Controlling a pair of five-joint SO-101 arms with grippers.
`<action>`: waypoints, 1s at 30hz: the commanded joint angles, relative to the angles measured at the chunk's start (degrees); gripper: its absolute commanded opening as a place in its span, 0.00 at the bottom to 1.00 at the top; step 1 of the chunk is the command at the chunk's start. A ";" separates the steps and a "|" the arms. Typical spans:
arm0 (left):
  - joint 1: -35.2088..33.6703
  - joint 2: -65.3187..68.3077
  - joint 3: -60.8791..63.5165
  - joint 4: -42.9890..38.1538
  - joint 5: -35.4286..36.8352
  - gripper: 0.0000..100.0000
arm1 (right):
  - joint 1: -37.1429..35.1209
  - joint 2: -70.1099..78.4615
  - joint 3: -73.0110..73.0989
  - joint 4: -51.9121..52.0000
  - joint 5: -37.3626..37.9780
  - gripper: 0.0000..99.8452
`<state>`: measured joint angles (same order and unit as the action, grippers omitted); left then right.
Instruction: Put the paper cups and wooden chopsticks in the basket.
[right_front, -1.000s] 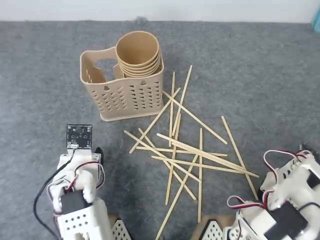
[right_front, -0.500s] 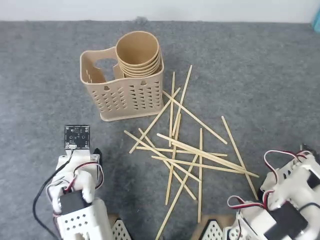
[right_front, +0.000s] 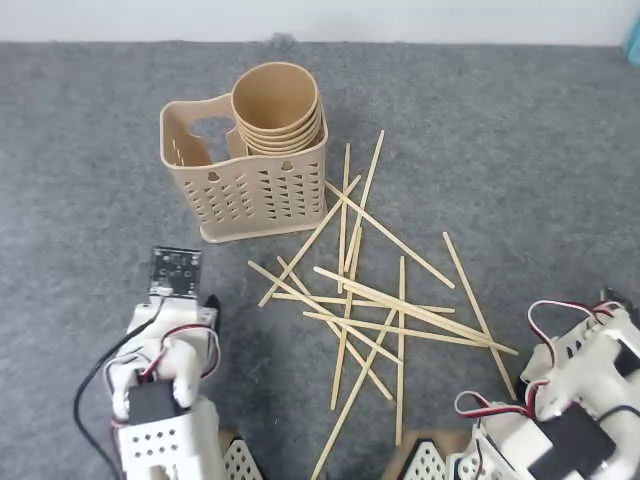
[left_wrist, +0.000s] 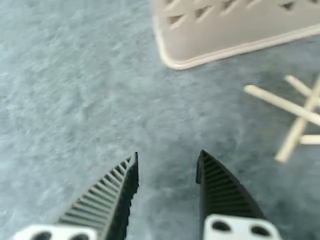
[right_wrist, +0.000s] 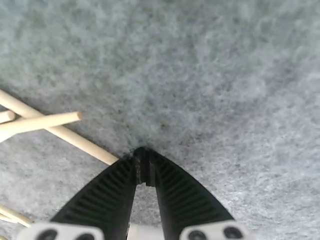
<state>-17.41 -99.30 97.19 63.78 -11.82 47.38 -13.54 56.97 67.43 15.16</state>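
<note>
While its two black ribbed fingers stand apart over bare carpet with nothing between them, the left gripper (left_wrist: 167, 162) hangs low at the 7 o'clock edge of the grey felt-like carpet (right_front: 530, 140). The left arm (right_front: 160, 400) behind it is white, with a small black circuit board on top. The right gripper (right_wrist: 144, 157) has its fingers pressed together, empty, with the tips just beside the end of one chopstick. The right arm (right_front: 580, 400) sits at 5 o'clock, partly cut off by the edge of the high view.

At 11 o'clock from the middle of the carpet stands the tan perforated plastic basket (right_front: 250, 195), upright, with two compartments. The stack of brown paper cups (right_front: 277, 105) is nested in the compartment on its 3 o'clock side. About five rims can be counted, though the lower cups are hidden by the basket wall. One corner of the basket shows in the left wrist view.

The pale round wooden chopsticks (right_front: 385, 300) lie loose on the carpet, outside the basket, fanned and crossed from its 4 o'clock corner toward the right arm. Roughly thirteen can be made out, but the overlaps make the count unsure. One runs out of the high view at 6 o'clock.
</note>
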 joint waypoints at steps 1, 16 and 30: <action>6.07 -0.88 -2.86 0.09 3.60 0.18 | 1.63 -0.66 1.05 0.04 1.14 0.01; 15.21 0.97 -15.60 5.71 12.66 0.29 | 1.71 -0.66 1.14 0.31 6.07 0.01; 21.19 55.03 -34.95 -5.27 25.67 0.29 | 1.71 -0.66 1.14 0.31 6.24 0.01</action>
<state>0.70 -59.21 66.68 63.25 8.75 47.82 -13.54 56.97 67.43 20.35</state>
